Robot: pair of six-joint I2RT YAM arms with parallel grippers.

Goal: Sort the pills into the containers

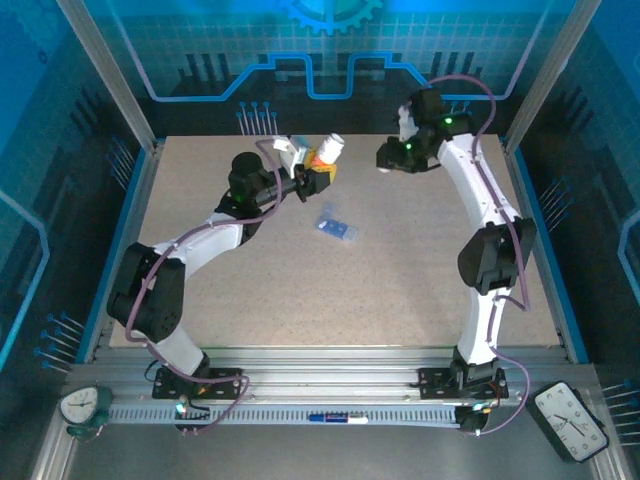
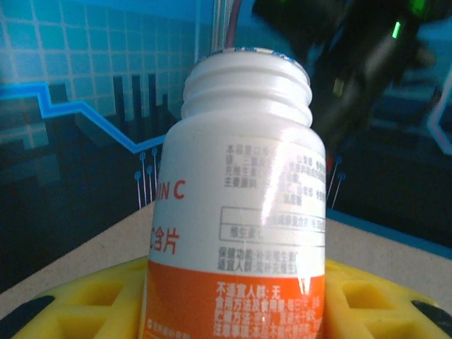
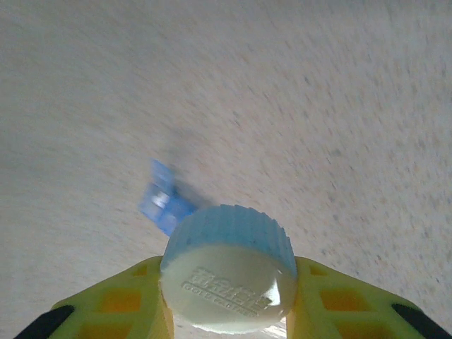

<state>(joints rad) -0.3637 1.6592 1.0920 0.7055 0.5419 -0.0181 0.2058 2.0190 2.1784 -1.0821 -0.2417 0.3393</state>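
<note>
My left gripper (image 1: 320, 176) is shut on an orange and white pill bottle (image 1: 327, 153), held off the table and tilted. In the left wrist view the bottle (image 2: 240, 212) stands between the yellow fingers (image 2: 92, 300), its threaded neck bare and its mouth uncapped. My right gripper (image 1: 384, 157) hovers just right of the bottle, shut on the white ribbed cap (image 3: 227, 272) between its yellow fingers (image 3: 339, 311). The blue pill box with the containers (image 1: 337, 228) lies on the table below both grippers; the pill box (image 3: 162, 201) shows blurred behind the cap. White pills are in view in its open compartment.
The tan table (image 1: 300, 300) is bordered by blue rails and metal frame posts. The dark right arm (image 2: 353, 63) looms close behind the bottle's mouth. Two clocks sit on the frame in front of the arm bases.
</note>
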